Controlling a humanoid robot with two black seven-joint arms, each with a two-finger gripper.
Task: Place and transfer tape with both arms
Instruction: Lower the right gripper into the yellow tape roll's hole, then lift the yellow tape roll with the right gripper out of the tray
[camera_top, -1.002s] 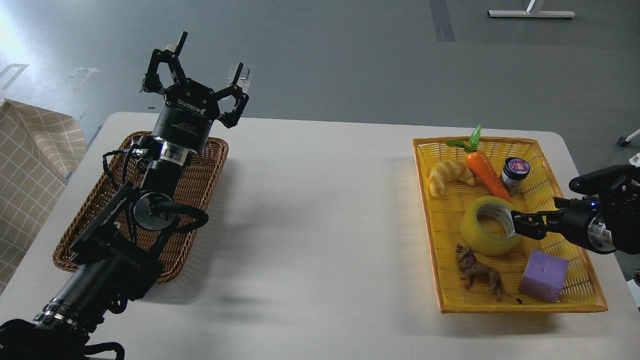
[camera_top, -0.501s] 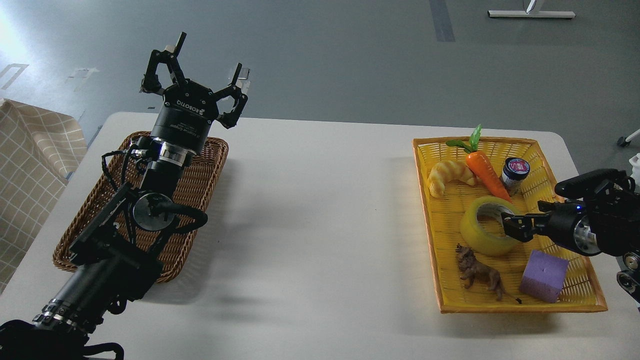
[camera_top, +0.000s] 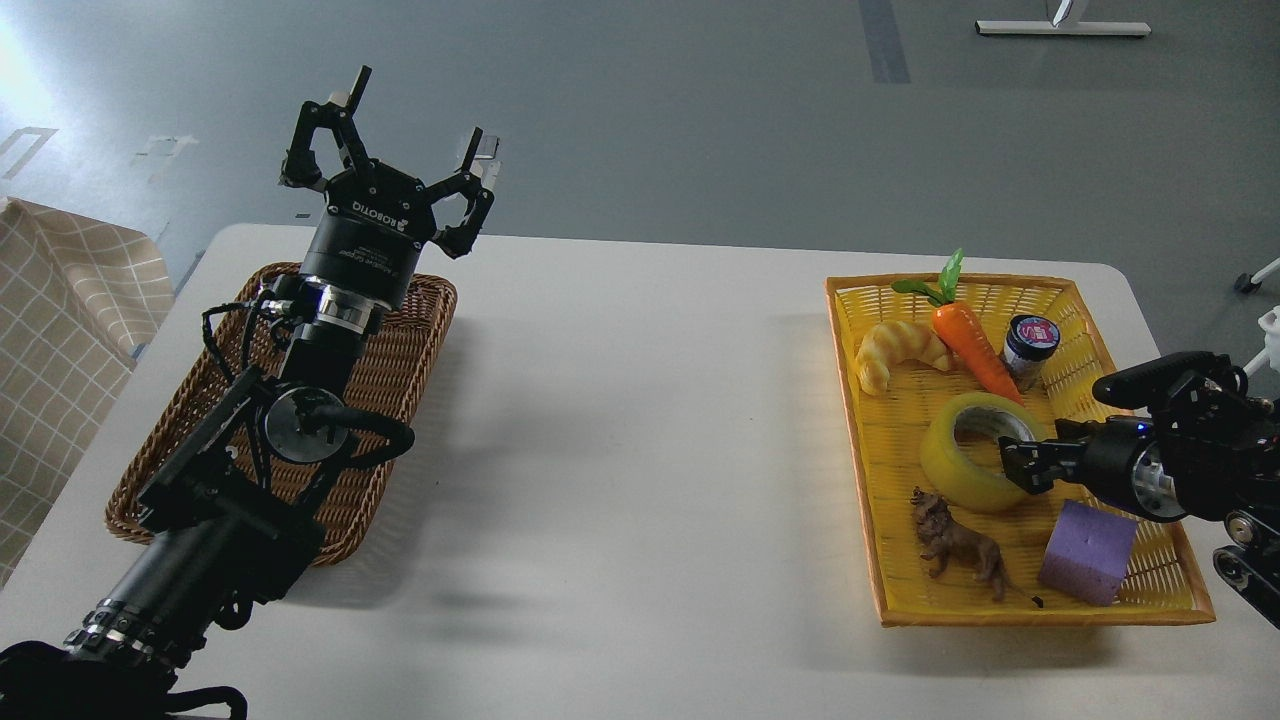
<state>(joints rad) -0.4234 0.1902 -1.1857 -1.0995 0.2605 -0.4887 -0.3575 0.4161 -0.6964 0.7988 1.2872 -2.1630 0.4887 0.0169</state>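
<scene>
On the table (camera_top: 640, 450), a wicker basket (camera_top: 400, 350) lies left; a tray (camera_top: 1040, 612) holding the tape (camera_top: 955, 465) lies right.

1. The right gripper (camera_top: 1012, 466) is dark and seen from the side at the tape (camera_top: 978, 452); its fingers cannot be told apart.
2. The left arm (camera_top: 215, 510) covers part of the wicker basket (camera_top: 410, 350) near the worktop's left edge.
3. The checked cloth (camera_top: 60, 330) runs off the picture's left edge.

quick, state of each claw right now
left claw: open, holding nothing.
right claw: at the tape roll, grip cannot be told.
</scene>
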